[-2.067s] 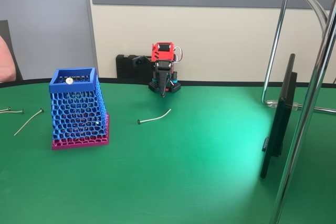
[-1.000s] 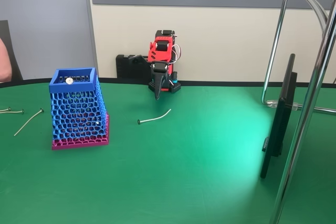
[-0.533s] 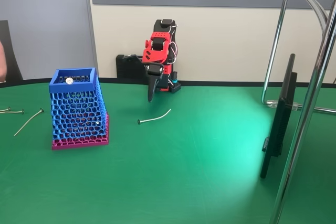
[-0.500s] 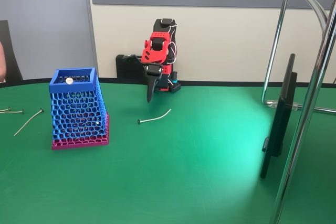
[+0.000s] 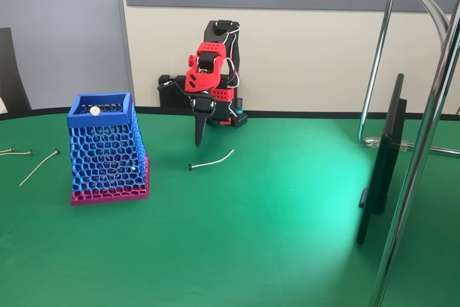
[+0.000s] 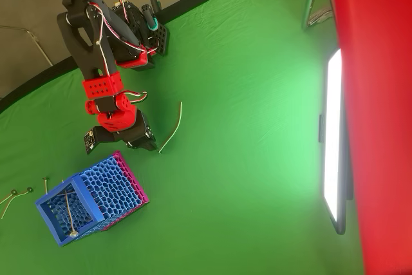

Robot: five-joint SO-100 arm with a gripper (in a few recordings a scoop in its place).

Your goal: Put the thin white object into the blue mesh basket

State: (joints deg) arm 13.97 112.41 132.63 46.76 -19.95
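Nothing's grabbed yet — thin curved white strip (image 5: 211, 161) lies at four o'clock from the gripper (image 5: 199, 139), fingers slightly open; tall blue honeycomb-mesh basket (image 5: 100, 115) waits.

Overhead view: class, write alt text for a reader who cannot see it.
A red and black robot arm's gripper hovers beside a thin curved white strip lying on green felt table. A tall blue honeycomb-mesh basket with a magenta base stands nearby, one pale stick inside.
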